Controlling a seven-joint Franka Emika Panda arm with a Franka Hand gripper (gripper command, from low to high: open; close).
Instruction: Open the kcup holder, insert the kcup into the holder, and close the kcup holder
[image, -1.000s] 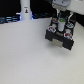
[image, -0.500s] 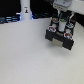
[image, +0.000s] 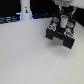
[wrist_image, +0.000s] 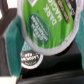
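Observation:
The kcup holder (image: 59, 34), a black box, stands at the exterior view's right with coloured pods showing in its top slots. My gripper (image: 64, 18) hangs straight above it, shut on the kcup (image: 64, 21), a small white pod with a green top. In the wrist view the kcup's green lid (wrist_image: 47, 20) fills the frame between my teal fingers (wrist_image: 12, 39). The black holder (wrist_image: 50, 72) lies just beneath it. A pod with a dark lid (wrist_image: 31, 58) sits in a slot there.
A tall white bottle-like object (image: 25, 9) stands at the back on the exterior view's left. Dark clutter runs along the table's far edge (image: 10, 20). The white tabletop (image: 25, 55) spreads in front of the holder.

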